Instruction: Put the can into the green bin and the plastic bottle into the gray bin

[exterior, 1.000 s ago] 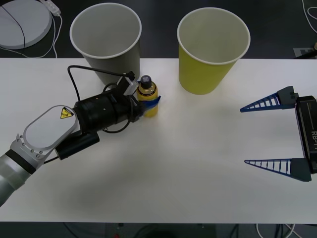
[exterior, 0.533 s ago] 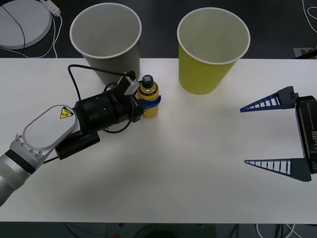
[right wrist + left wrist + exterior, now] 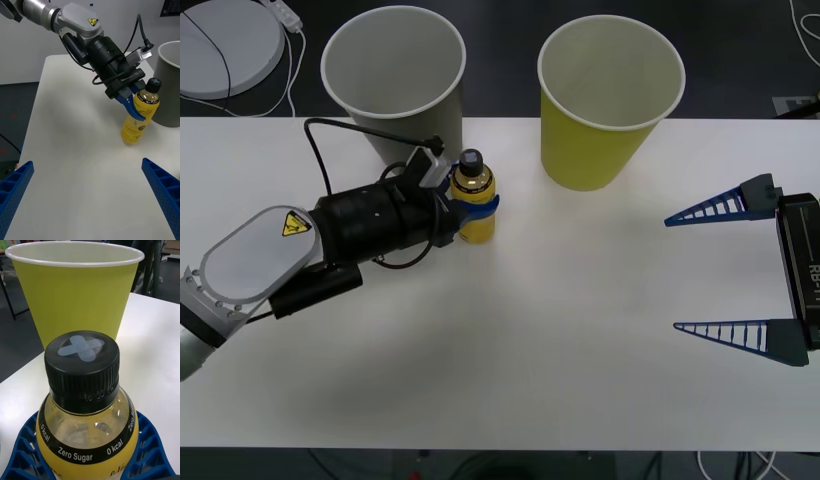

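The plastic bottle [image 3: 473, 200], yellow with a black cap, stands slightly tilted just in front of the gray bin [image 3: 393, 70]. My left gripper [image 3: 478, 208] is shut on the bottle's body, its blue fingers [image 3: 22, 450] wrapped around it below the neck. In the right wrist view the bottle [image 3: 141, 116] and the left gripper [image 3: 135, 112] sit beside the gray bin [image 3: 167, 86]. The green bin [image 3: 610, 110] stands to the right of the gray one, and rises behind the bottle [image 3: 86, 420] as the green bin [image 3: 75, 292]. My right gripper [image 3: 671, 273] waits open at the table's right side. The can is out of view.
A round white device [image 3: 225, 40] with a cable lies beyond the table's far left corner. The white table [image 3: 560, 350] stretches bare between the two arms. Both bins stand at the table's far edge.
My left arm has shifted a little to the left, carrying the bottle with it, closer to the gray bin. The right gripper has not moved.
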`<state>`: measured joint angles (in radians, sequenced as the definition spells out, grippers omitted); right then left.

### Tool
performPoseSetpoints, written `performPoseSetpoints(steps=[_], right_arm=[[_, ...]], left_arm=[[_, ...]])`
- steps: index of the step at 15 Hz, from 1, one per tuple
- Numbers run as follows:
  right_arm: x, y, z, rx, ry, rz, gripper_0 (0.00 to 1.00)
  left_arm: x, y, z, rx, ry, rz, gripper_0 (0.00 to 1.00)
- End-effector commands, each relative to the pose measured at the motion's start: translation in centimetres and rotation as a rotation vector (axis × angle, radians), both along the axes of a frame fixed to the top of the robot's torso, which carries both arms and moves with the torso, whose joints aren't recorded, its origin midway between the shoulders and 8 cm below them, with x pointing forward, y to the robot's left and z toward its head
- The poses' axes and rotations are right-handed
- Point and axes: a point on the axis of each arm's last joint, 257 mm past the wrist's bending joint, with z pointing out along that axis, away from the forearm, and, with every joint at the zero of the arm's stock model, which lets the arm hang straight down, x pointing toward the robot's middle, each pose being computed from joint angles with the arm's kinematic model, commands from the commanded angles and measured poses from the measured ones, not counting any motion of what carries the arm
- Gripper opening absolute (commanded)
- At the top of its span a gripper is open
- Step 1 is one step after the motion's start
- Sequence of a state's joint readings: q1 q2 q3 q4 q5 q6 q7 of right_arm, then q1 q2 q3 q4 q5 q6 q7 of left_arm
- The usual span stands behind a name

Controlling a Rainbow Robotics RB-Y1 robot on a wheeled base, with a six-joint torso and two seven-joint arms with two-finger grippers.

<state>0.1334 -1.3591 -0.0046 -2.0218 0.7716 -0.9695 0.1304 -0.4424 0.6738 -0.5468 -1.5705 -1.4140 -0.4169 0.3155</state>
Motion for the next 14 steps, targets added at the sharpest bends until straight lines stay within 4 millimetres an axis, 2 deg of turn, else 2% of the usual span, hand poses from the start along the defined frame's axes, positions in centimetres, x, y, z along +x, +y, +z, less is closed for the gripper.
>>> performPoseSetpoints(steps=[1,6,14], right_arm=[[0.0,0.0,0.0,0.0,0.0,0.0,1.0],[0.0,0.0,0.0,0.0,0.0,0.0,1.0],[0.0,0.0,0.0,0.0,0.0,0.0,1.0]], left_arm=[[-0.6,0.3,0.3,0.012,0.011,-0.006,0.0],[-2.1,1.3,1.3,-0.016,0.032,-0.01,0.0],[-3.9,4.0,1.4,-0.061,0.028,0.071,0.0]])
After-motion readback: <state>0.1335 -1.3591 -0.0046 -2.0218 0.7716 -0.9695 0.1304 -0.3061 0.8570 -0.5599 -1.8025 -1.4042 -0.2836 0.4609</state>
